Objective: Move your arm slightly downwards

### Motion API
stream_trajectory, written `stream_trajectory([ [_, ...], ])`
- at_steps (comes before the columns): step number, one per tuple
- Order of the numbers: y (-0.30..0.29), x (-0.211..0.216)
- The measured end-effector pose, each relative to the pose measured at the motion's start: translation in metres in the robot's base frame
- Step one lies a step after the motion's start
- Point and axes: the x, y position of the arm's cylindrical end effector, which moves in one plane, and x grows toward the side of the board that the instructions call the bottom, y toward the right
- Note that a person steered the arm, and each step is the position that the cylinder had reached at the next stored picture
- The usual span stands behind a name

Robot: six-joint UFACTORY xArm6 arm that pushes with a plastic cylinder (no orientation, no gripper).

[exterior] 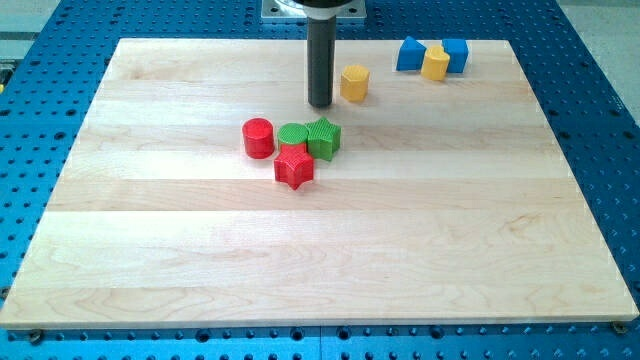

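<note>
My tip [320, 103] rests on the wooden board near the view's top centre. A yellow hexagonal block [354, 83] sits just to the tip's right, a small gap away. Below the tip lies a cluster: a red cylinder [258, 138], a green cylinder [293, 135], a green star-shaped block [323, 138] and a red star-shaped block [294, 167], the last three touching. The tip stands a short way above the green star. At the view's top right, a blue block [409, 54], a yellow block [435, 63] and a blue cube [456, 55] stand together.
The wooden board [320, 260] lies on a blue perforated table [600, 120]. The arm's mount [314, 8] shows at the view's top edge above the rod.
</note>
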Motion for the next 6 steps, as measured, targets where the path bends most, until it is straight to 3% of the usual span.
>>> stream_trajectory([
  [1,0.067,-0.02],
  [2,0.093,-0.023],
  [4,0.076,0.005],
  [6,0.071,0.007],
])
